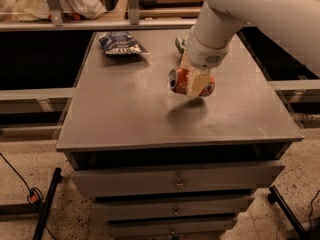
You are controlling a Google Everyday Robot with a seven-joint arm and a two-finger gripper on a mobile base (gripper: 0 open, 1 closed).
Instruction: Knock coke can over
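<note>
In the single camera view, we see the white arm (226, 15) reaching down from the upper right over the grey counter (120, 111). At its end, the hand (196, 85) sits above the middle of the counter, slightly right of centre. Its cream-coloured fingers (198, 82) are opening around the coke can (176, 80) and releasing it, so the hand is open much wider than the can.

The can lies on its side by the fingers. Its silver top faces left and a little towards us, and its red body sticks out on both sides of the fingers. We make out a soft dark shadow (186, 109) on the counter in front of and below the can. That suggests the can is slightly off the surface, though we cannot say for sure that it clears it.

Near the back left of the counter lies a dark blue snack bag (121, 43), flat and well apart from the hand. A bit of a green snack bag (179, 44) shows at the back, just beside the arm and mostly hidden by it.

Below the counter top we see a stack of grey drawers (175, 178) with small metal pulls. The floor (20, 229) is speckled, and a dark cable (17, 176) runs across it at the left.
</note>
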